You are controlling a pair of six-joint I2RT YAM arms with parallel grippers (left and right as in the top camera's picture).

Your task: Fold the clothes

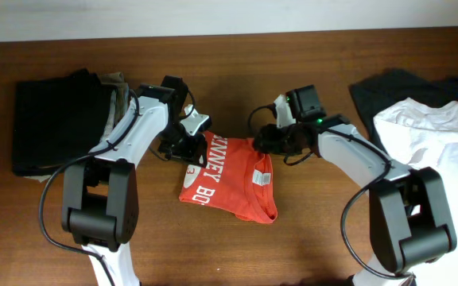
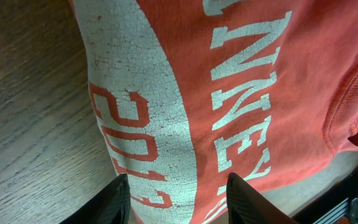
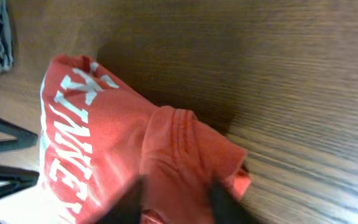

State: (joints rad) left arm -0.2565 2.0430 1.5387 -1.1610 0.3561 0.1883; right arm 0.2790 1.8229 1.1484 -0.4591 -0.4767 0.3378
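Note:
The orange-red T-shirt [image 1: 237, 187] lies folded into a small bundle at the table's middle, white lettering up. My left gripper [image 1: 186, 146] is at the shirt's left edge. In the left wrist view its fingers [image 2: 178, 202] are open and straddle the printed cloth [image 2: 260, 93]. My right gripper [image 1: 263, 143] is at the far right corner. In the right wrist view its blurred fingers [image 3: 179, 202] are spread apart over a folded sleeve layer of the shirt [image 3: 104, 143], not closed on it.
A black folded garment [image 1: 54, 127] with a grey one [image 1: 118, 82] under it lies at the left. A plain white shirt [image 1: 444, 151] and a dark garment [image 1: 388, 89] lie at the right. Bare wooden table [image 1: 293, 238] shows in front.

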